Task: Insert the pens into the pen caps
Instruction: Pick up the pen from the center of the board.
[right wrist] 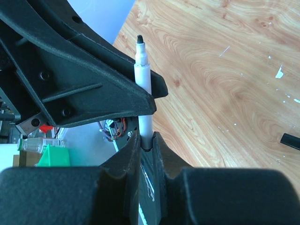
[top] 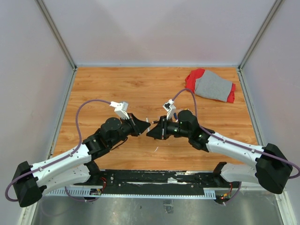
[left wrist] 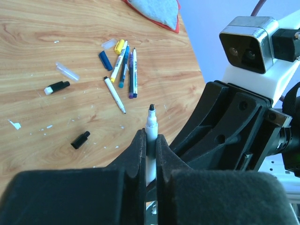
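A white pen (left wrist: 150, 123) with a black tip is held above the table where both grippers meet (top: 148, 122). My left gripper (left wrist: 150, 136) is shut on its barrel, the tip poking out past the fingers. My right gripper (right wrist: 151, 138) is shut on the same pen's (right wrist: 142, 77) dark rear end. Several loose pens (left wrist: 125, 65) lie bunched on the wood, with one white pen (left wrist: 115, 94) beside them. Pen caps lie scattered around: a black one (left wrist: 80, 139), a blue one (left wrist: 105, 60) and another black one (right wrist: 290, 140). No cap is on the held pen.
A red and grey cloth (top: 213, 86) lies at the table's far right. Clear plastic caps (left wrist: 67, 71) and a black-and-white piece (left wrist: 57, 86) lie near the pens. White scraps (left wrist: 14, 124) dot the wood. Grey walls close in three sides.
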